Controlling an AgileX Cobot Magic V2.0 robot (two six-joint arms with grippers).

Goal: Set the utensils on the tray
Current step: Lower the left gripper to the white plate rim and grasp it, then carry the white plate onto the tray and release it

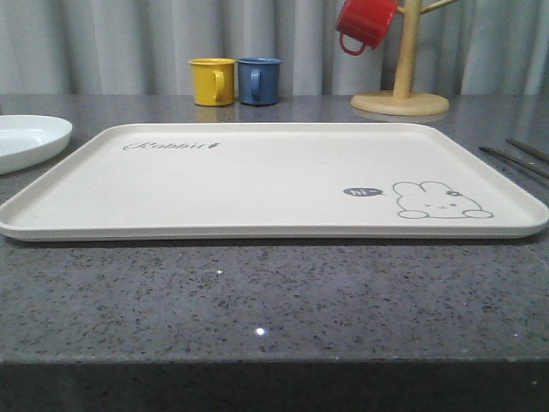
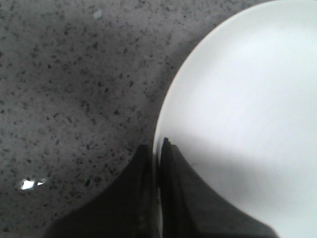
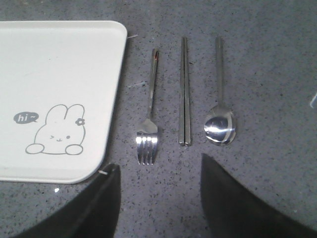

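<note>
The cream tray (image 1: 257, 184) with the rabbit drawing lies in the middle of the table, nothing on it. To its left sits the white plate (image 1: 26, 139). In the left wrist view my left gripper (image 2: 156, 146) is shut on the plate's (image 2: 247, 99) rim, one finger inside the rim and one outside. To the right of the tray (image 3: 59, 64), a fork (image 3: 148, 119), a pair of chopsticks (image 3: 184, 94) and a spoon (image 3: 220, 124) lie side by side. My right gripper (image 3: 161, 168) hovers open above bare table just short of the fork's tines.
A yellow mug (image 1: 212, 81) and a blue mug (image 1: 259, 81) stand behind the tray. A red mug (image 1: 365, 22) hangs on a wooden mug tree (image 1: 401, 94) at the back right. Slim utensil handles (image 1: 513, 160) show at the table's right edge.
</note>
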